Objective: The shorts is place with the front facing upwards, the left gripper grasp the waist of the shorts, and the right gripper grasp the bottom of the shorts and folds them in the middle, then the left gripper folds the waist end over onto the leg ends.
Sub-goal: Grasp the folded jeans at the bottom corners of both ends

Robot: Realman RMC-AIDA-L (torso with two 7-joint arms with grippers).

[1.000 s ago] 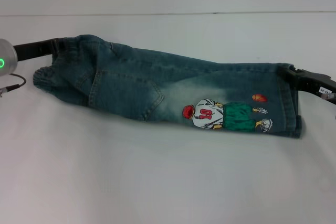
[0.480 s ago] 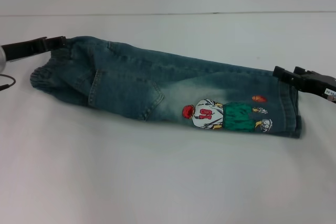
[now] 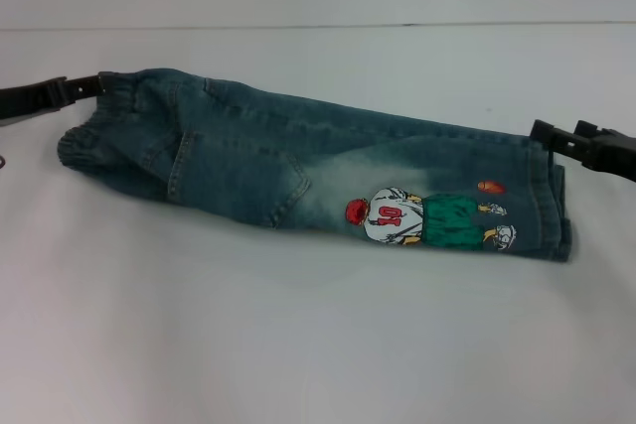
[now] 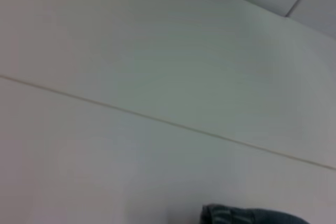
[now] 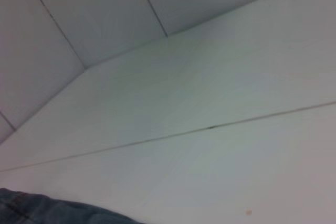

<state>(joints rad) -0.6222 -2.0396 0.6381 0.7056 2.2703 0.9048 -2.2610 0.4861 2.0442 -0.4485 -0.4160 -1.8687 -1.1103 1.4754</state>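
Halved shorts (image 3: 298, 161) lying flat on table (image 3: 298, 345). Left gripper (image 3: 87, 88) at 9 o'clock, right gripper (image 3: 561, 136) at 3, both jaws open. Regripping waistband squarely before flipping over.

Faded denim shorts (image 3: 298, 161) (matt table (image 3: 298, 345))

1. The left gripper (image 3: 84, 86) runs off the head view's left edge; it is open, not pinching the waistband.
2. The right gripper (image 3: 556, 138) is cut by the right edge, its jaws likewise open.
3. Each wrist view shows only a blurred corner of the shorts (image 4: 247, 216) at its lower edge.
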